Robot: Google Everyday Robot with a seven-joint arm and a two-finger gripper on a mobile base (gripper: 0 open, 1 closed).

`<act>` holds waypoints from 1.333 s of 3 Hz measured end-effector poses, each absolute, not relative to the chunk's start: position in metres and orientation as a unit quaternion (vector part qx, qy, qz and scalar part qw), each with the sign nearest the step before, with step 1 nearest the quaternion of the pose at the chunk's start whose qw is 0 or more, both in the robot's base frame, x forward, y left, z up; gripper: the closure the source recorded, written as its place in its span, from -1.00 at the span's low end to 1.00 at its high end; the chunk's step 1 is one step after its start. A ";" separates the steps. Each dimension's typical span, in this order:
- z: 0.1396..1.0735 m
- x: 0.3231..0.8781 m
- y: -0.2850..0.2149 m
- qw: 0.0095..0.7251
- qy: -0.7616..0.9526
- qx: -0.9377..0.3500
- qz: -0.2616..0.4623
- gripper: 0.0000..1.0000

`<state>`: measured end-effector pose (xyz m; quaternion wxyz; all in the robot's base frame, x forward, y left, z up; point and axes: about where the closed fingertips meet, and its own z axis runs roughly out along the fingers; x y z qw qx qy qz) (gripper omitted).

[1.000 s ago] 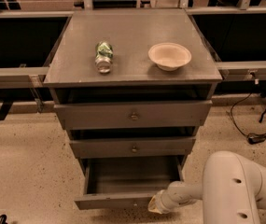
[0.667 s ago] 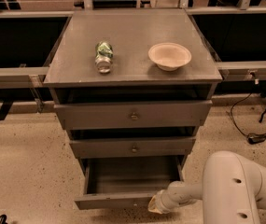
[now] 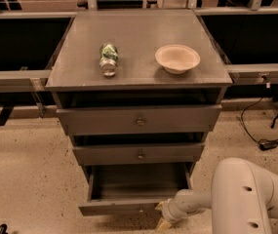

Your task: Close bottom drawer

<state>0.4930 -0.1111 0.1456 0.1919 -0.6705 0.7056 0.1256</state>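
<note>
Standing pulled out at the foot of the cabinet (image 3: 211, 57), the bottom drawer (image 3: 114, 208) juts forward over the floor (image 3: 26, 169), its shallow grey tray open to view from above. Its slim front panel runs along the lower edge of the tray, with a small knob (image 3: 140, 210) near the middle.

The gripper (image 3: 163, 219) sits at the right end of that front panel, low down and seemingly touching its outer face, though the contact is hard to make out from this angle. The gripper is spread open. The white arm (image 3: 246, 199) behind it fills the lower right corner and reaches in from the right.

Above the bottom drawer sit the middle drawer (image 3: 104, 154) and the top drawer (image 3: 94, 121), each set further back, with a round knob in the centre and a dark gap above its front.

On the cabinet's flat grey top, a can (image 3: 109, 59) lies on its side left of centre. A pale bowl (image 3: 177, 58) stands upright to its right, well apart from the can. A black cable (image 3: 255, 130) trails across the floor on the right.
</note>
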 end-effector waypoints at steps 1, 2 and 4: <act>0.146 0.493 -0.111 0.192 0.706 -0.670 0.126 -1.00; 0.146 0.493 -0.111 0.192 0.706 -0.670 0.126 -1.00; 0.143 0.506 -0.107 0.203 0.695 -0.681 0.107 -0.02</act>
